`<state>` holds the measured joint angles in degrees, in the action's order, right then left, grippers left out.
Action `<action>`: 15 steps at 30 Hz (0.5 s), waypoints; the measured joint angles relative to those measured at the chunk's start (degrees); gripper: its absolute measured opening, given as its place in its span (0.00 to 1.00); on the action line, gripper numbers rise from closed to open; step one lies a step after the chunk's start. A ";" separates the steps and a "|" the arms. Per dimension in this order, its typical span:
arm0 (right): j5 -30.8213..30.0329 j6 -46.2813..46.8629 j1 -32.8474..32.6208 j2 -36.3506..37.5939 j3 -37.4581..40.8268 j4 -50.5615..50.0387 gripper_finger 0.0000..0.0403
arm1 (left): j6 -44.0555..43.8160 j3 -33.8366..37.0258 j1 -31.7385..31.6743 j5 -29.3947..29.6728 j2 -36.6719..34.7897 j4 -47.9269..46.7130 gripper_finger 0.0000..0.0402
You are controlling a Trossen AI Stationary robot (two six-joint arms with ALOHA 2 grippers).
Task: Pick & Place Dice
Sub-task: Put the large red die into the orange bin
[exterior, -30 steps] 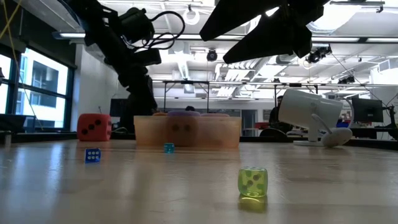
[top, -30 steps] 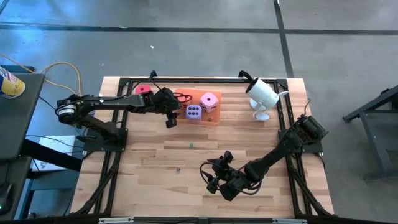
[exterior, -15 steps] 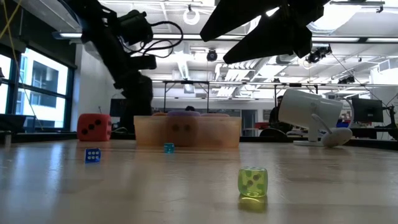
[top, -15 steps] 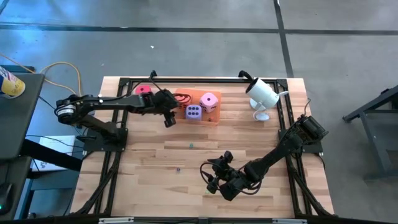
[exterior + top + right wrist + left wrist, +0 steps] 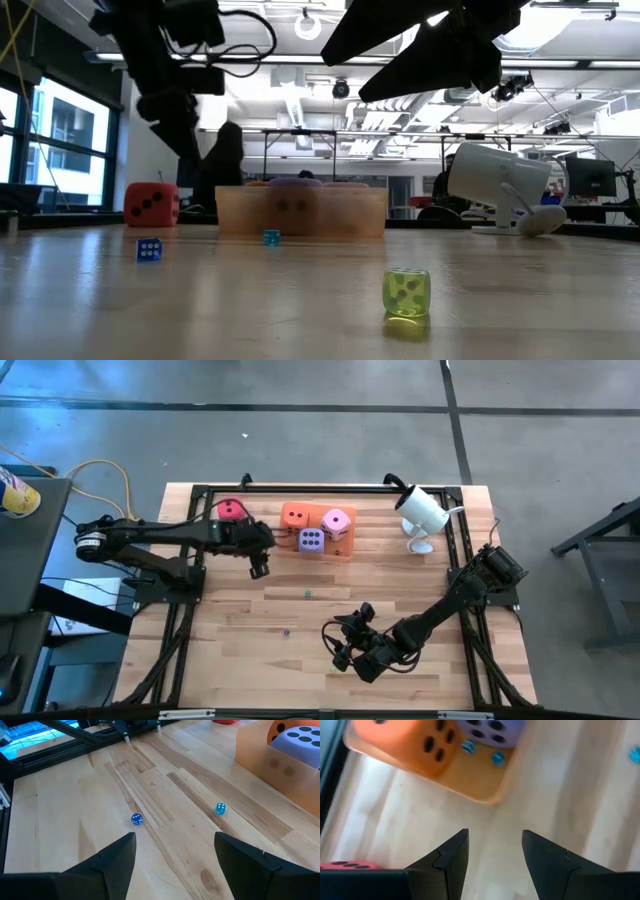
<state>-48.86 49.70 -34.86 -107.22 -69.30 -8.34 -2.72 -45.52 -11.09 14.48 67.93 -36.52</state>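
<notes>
Three of the four large dice already sit in the orange tray [image 5: 345, 553] at the far middle of the table: the orange die [image 5: 295, 516], the pink die [image 5: 337, 522] and the purple die [image 5: 311, 540]. The red die [image 5: 231, 510] is the one outside it, standing on the bare wood at the far left, well apart from the tray's left wall.

The left gripper [image 5: 258, 568] hangs above the table between the red die and the tray, slightly nearer the viewer than both. Its fingers stand apart with nothing between them; the left wrist view shows bare wood in the gap. In that view the red die [image 5: 347, 865] shows only as a sliver beside one finger, so it lies off to the side of the gripper, not ahead of the opening. The judgement is that the fingers would need to shift left and toward the far edge before closing round it.

The left arm is clearly the nearer one. The right gripper [image 5: 343, 643] waits at the near middle of the table, open and empty, well apart from every large die. As a cube, the red die offers no long axis.

Small blue and green dice lie scattered on the wood.
</notes>
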 joint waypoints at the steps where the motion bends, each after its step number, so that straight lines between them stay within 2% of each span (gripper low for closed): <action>1: 0.00 0.01 -0.01 0.00 0.00 0.00 0.64 | -0.07 0.00 1.13 0.01 -0.19 -0.94 0.44; 5: 0.00 0.01 0.00 0.00 0.00 0.00 0.64 | -0.13 0.00 3.92 0.82 -0.36 -4.49 0.44; 9: 0.02 0.01 -0.01 0.00 0.00 0.00 0.64 | 0.11 0.00 4.12 2.17 -0.36 -4.66 0.44; 15: 0.00 -0.01 -0.01 0.00 0.00 0.00 0.64 | 5.36 0.00 4.71 2.01 -0.36 -5.59 0.45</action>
<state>-48.86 49.69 -34.87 -107.22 -69.30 -8.34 2.64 -45.52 -6.38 16.49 67.57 -42.11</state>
